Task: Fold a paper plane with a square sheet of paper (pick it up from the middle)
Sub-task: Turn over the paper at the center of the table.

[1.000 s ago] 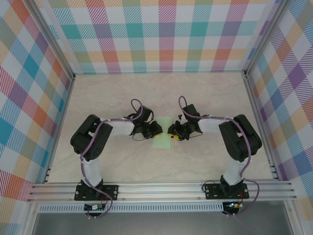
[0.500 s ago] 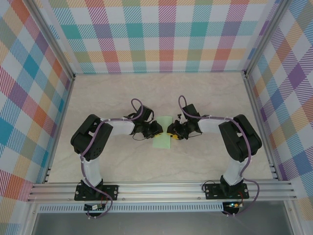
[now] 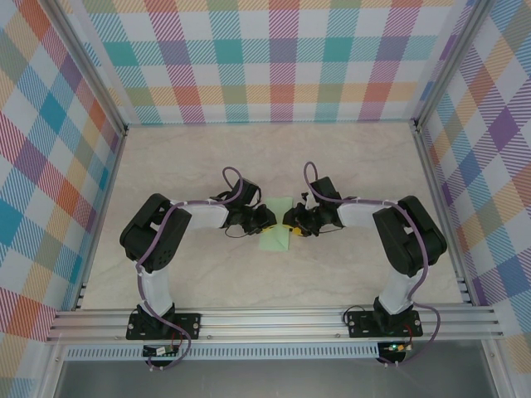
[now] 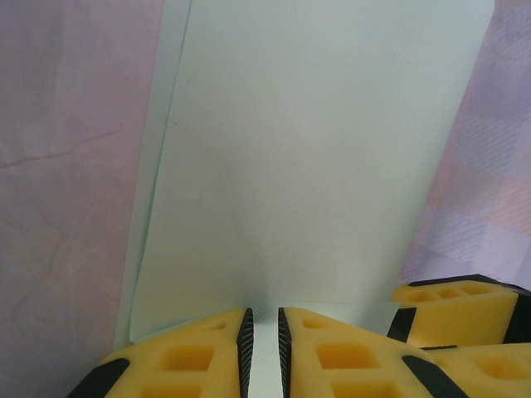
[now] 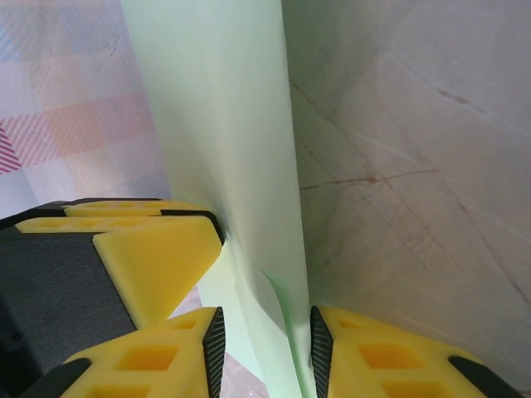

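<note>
Position: square sheet of paper (image 3: pixel 274 240) at table (image 3: pixel 191 166) centre, between both grippers.
At sheet's 9 o'clock: left gripper (image 4: pixel 263 319), jaws narrow, fingertips at sheet, not pinching it.
At 3 o'clock: right gripper (image 5: pixel 265 325), sheet between pads; cannot tell if clamped.

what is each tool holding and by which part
The left tool holds nothing; its parted fingertips are at the square sheet of paper. The right tool has the sheet between its jaws; whether they grip cannot be told.
</note>
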`<state>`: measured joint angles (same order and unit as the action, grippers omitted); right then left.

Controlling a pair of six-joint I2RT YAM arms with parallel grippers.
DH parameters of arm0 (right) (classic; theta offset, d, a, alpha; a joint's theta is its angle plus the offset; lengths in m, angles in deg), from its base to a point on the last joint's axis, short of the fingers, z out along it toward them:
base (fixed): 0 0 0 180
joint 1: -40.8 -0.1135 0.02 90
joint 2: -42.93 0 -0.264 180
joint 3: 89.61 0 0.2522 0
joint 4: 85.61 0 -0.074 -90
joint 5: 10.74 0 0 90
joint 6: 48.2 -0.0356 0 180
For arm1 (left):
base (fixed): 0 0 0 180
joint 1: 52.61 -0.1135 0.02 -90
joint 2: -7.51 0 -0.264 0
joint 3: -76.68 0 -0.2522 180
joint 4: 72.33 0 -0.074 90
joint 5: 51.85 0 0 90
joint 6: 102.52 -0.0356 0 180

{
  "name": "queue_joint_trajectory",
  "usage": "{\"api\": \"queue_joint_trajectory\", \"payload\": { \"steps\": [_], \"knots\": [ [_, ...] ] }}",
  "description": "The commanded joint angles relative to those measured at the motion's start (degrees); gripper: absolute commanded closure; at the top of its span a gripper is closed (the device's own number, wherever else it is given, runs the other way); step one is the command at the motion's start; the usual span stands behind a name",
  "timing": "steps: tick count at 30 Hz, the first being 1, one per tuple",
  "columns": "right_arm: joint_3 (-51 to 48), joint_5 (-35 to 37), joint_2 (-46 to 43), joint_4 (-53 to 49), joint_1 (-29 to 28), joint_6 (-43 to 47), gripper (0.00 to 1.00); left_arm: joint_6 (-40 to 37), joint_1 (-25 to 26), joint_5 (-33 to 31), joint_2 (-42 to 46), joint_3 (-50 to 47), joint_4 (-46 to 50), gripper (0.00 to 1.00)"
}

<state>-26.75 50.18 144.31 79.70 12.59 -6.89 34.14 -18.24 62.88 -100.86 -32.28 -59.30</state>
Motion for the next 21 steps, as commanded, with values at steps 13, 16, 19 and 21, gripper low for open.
{"api": "queue_joint_trajectory", "payload": {
  "steps": [13, 16, 19, 21],
  "knots": [
    [-3.8, -5.0, -0.5, 8.3, 0.0, -0.2, 0.68, 0.8, -0.4, -4.4, 1.5, -1.3, 1.5, 0.8],
    [-3.7, -5.1, 0.1, 8.8, 0.0, 0.5, 0.7, 1.5, -0.4, -4.1, 1.9, -1.7, 0.6, 0.79],
    [-3.8, -5.1, 0.3, 9.7, 0.0, 1.1, 0.7, 1.9, -0.5, -3.7, 2.9, -1.8, 0.1, 0.79],
    [-3.5, -4.5, 0.5, 8.6, 0.0, 1.8, 0.71, 2.2, -0.9, -3.2, 4.1, -1.9, -0.3, 0.77]
  ]
}}
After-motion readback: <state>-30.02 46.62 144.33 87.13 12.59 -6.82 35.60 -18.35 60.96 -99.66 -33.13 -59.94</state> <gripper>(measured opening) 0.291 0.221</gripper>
